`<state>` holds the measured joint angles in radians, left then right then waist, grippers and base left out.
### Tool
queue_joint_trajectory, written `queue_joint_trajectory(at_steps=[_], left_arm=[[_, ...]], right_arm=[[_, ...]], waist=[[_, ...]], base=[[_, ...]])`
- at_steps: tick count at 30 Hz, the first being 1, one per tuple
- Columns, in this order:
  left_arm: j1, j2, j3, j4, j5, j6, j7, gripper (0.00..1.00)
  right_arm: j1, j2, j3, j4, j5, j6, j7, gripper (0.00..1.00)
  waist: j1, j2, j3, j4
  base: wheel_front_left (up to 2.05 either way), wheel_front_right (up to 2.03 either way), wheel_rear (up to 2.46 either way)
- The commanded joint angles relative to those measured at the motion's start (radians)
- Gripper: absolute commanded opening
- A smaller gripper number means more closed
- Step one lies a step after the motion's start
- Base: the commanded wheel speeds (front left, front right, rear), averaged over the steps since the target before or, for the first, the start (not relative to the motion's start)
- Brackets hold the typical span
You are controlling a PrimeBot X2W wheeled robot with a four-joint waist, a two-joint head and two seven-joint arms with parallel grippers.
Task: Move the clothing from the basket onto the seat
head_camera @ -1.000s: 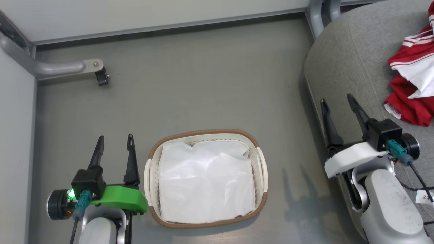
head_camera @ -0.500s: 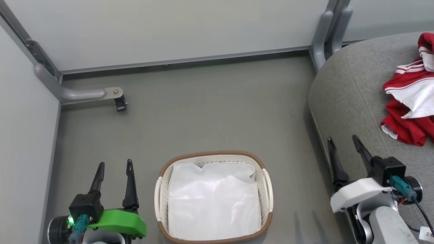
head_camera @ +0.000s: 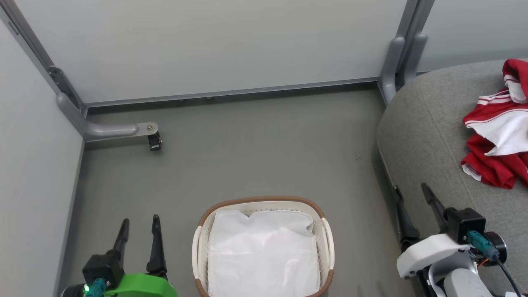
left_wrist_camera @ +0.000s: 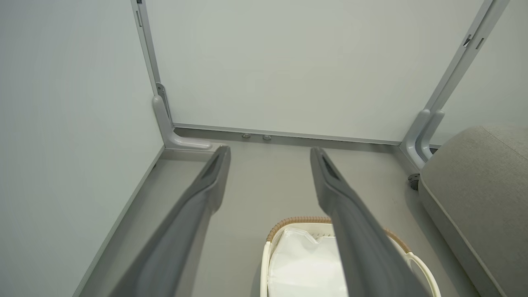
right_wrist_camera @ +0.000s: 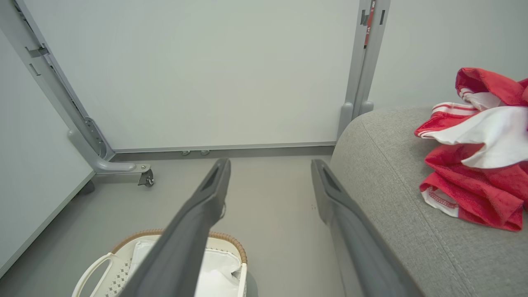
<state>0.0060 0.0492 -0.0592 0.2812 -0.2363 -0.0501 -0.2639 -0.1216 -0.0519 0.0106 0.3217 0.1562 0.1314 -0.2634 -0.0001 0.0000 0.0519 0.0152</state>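
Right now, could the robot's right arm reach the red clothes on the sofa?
Probably yes: the right tool is open, and only bare sofa lies between it and the red clothes.

Grey floor [head_camera: 255, 156], pale panel walls [head_camera: 206, 45]

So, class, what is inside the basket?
The basket holds a crumpled white liner, with no red visible on it. The clothing lies on the seat. Anything beneath the liner is covered.

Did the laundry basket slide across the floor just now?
No. The laundry basket keeps its place against the floor caster; the whole view shifted, so the camera moved.
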Motion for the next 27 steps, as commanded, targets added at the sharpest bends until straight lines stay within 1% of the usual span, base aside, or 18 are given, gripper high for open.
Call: queue_joint_trajectory(at_steps=[1,4,14,27], left_arm=[[0.0,0.0,0.0,0.006,-0.002,0.0,0.001,0.0],[0.005,-0.003,-0.004,0.032,-0.003,0.0,0.001,0.0],[-0.015,-0.003,0.022,0.024,-0.191,-0.012,0.054,0.0],[-0.034,-0.002,0.048,0.011,-0.398,-0.024,0.11,0.0]], right_arm=[[0.001,0.001,-0.001,0.005,0.002,0.0,0.001,0.0],[0.017,0.008,0.0,0.031,0.003,0.0,0.001,0.0],[0.013,0.007,-0.02,0.018,0.201,0.0,0.056,0.0],[0.014,0.006,-0.037,-0.002,0.421,0.0,0.11,0.0]], waist=[[0.0001,0.0,0.0,0.0],[0.0001,0.0,0.0,0.0],[0.0001,0.0,-0.004,-0.001],[0.0001,0.0,-0.009,-0.003]], base=[[0.0,0.0,0.0],[0.0,0.0,0.0],[0.0,0.0,0.0],[0.0,0.0,0.0]])
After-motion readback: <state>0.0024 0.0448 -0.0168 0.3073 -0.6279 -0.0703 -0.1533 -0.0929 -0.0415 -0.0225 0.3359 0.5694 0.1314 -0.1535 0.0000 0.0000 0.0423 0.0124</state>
